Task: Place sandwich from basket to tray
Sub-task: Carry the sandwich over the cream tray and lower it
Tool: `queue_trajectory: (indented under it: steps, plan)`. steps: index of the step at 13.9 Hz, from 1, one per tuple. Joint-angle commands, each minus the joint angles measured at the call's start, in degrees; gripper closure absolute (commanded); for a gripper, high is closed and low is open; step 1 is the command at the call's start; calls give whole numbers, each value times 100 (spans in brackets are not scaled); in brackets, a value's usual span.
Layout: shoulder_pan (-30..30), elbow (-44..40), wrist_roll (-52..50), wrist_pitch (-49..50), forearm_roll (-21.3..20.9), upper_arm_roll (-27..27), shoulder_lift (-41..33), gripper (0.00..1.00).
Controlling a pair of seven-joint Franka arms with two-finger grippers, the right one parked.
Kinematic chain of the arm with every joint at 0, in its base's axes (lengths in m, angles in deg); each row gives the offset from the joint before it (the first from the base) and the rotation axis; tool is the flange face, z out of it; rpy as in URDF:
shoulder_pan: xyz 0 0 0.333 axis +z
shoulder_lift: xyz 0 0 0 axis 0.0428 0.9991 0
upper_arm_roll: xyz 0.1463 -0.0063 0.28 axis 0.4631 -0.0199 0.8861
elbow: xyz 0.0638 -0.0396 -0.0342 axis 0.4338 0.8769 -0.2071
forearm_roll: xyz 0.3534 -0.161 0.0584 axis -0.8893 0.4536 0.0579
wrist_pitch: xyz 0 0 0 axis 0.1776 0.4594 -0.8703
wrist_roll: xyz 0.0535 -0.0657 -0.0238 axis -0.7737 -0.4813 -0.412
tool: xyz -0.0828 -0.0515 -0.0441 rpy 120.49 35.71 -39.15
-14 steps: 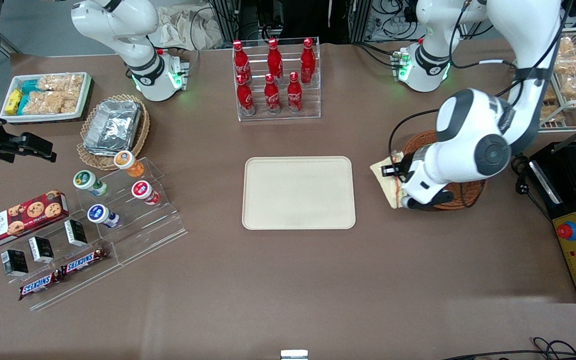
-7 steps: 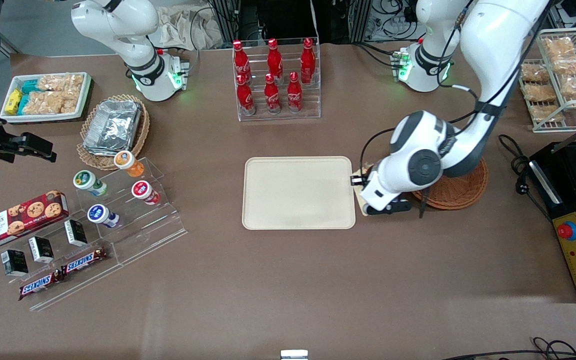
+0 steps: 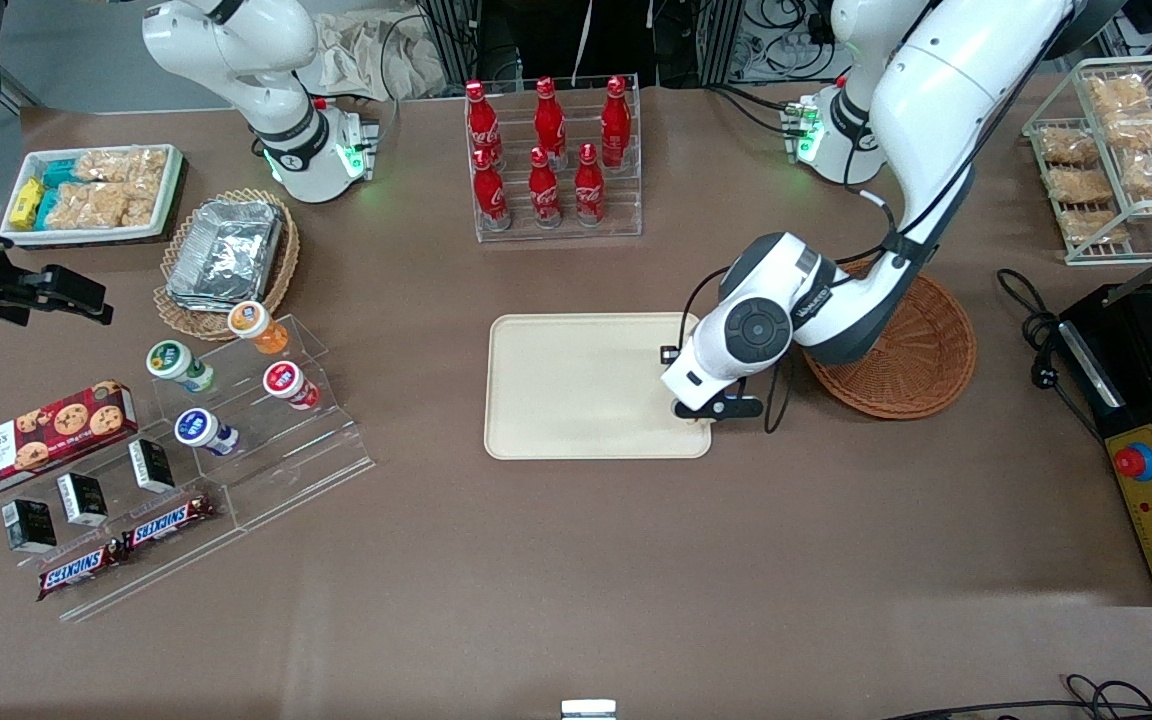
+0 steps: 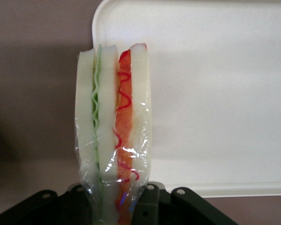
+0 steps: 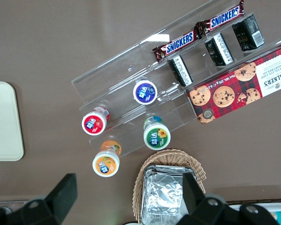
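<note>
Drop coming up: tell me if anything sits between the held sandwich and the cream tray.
Nothing visible does. The left gripper holds the plastic-wrapped white-bread sandwich wedge above a corner of the cream-beige rectangular tray. The tray's surface is bare, and the reddish-brown wicker basket lies toward the working arm's end.

The brown table [image 3: 576, 560] carries the tray [image 3: 576, 390], basket [image 3: 921, 350] and bottle rack [image 3: 556, 160].
</note>
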Motion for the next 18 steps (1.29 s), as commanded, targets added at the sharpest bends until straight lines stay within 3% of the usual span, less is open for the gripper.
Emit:
queue_trajectory:
  steps: [1,6,8,9,11,12,18]
  plan:
    - [-71,-195,-122,5,-232,-30,262,66]
    - [-185,-423,-61,5,-311,-22,613,65]
    - [-237,-450,-61,5,-320,-22,649,57]
    - [-238,-450,-61,5,-320,-21,649,45]
    - [-238,-450,-87,5,-442,-13,666,11]
    - [-238,-450,-122,5,-513,-13,693,1]
    - [-141,-450,-113,258,-514,110,290,0]
